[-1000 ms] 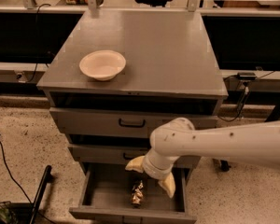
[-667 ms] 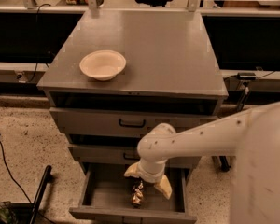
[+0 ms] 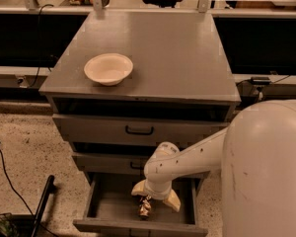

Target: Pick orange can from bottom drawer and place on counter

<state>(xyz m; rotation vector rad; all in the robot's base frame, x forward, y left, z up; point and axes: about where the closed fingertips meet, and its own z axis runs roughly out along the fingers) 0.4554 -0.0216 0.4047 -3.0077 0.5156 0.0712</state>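
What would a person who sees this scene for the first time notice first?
The white robot arm fills the lower right and reaches down into the open bottom drawer. There its hand hangs with fingers spread over the small orange can. On the grey counter above, a cream bowl sits near the front left.
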